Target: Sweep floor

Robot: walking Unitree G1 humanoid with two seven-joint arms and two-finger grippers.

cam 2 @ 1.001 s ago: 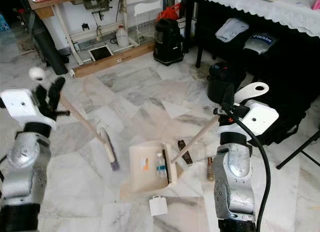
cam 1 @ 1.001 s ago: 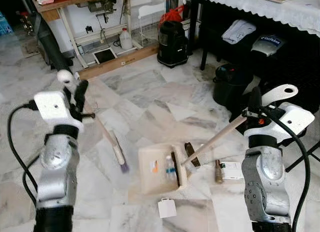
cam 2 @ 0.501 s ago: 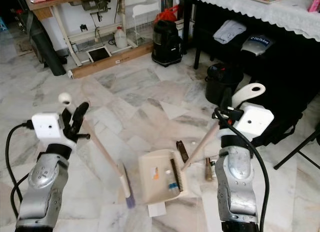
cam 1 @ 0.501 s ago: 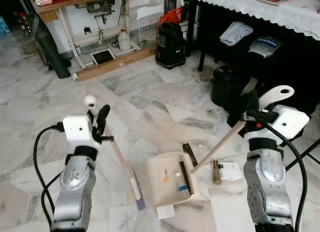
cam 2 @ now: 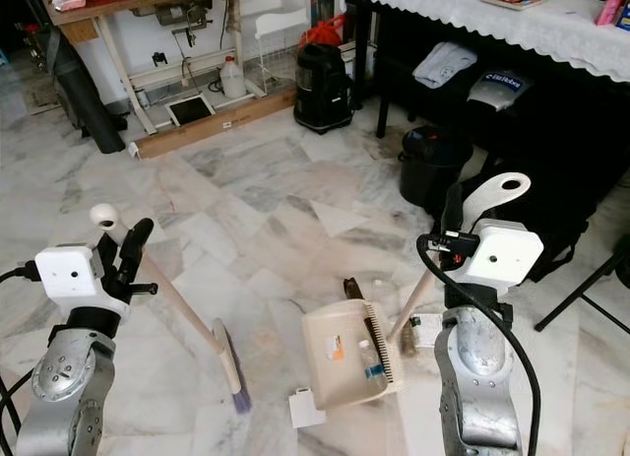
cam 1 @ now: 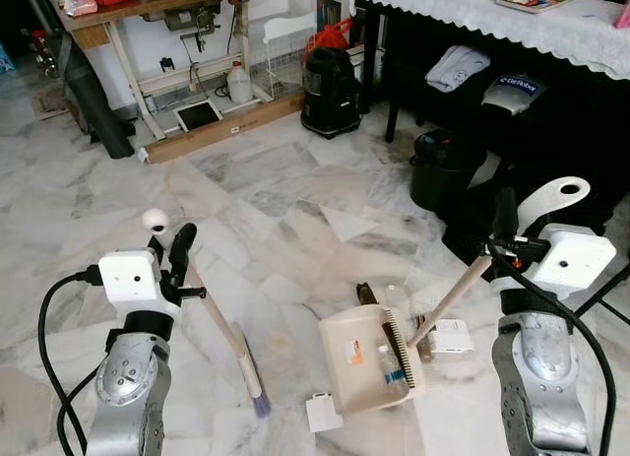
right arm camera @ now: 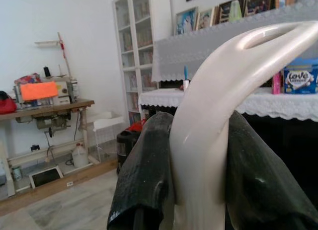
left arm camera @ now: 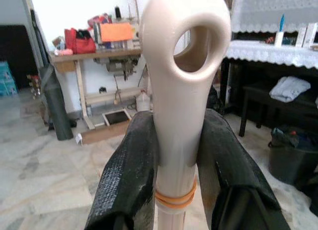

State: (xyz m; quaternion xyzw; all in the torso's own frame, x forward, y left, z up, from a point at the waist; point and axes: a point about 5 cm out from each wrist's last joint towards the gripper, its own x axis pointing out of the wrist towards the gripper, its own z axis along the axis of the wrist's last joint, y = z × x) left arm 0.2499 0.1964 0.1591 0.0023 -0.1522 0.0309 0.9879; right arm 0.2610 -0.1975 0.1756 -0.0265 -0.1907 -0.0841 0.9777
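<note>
Slanting down from the left gripper [cam 1: 175,249] to the marble floor [cam 1: 285,200], a cream broom [cam 1: 231,343] is held near its looped top, with both black fingers [left arm camera: 126,175] pressed against the handle just above an orange rubber band [left arm camera: 174,197]. Its bristle head, tipped purple, rests on the floor below and to the right of that gripper. A cream dustpan [cam 1: 369,358] lies flat on the floor just right of the broom head, with a comb edge along its right side and a small bottle [cam 1: 391,365] and an orange scrap inside. Its long handle rises rightward to the right gripper [cam 1: 504,220], whose fingers [right arm camera: 144,175] are clamped on the curved, looped grip. A white paper [cam 1: 322,414] lies at the pan's near corner, and a dark stick-like object [cam 1: 367,294] lies just beyond its far edge. Farther back, a black bin [cam 1: 448,170] and a black vacuum [cam 1: 330,77] are seen beside a dark table with a lace cloth [cam 1: 492,13].
</note>
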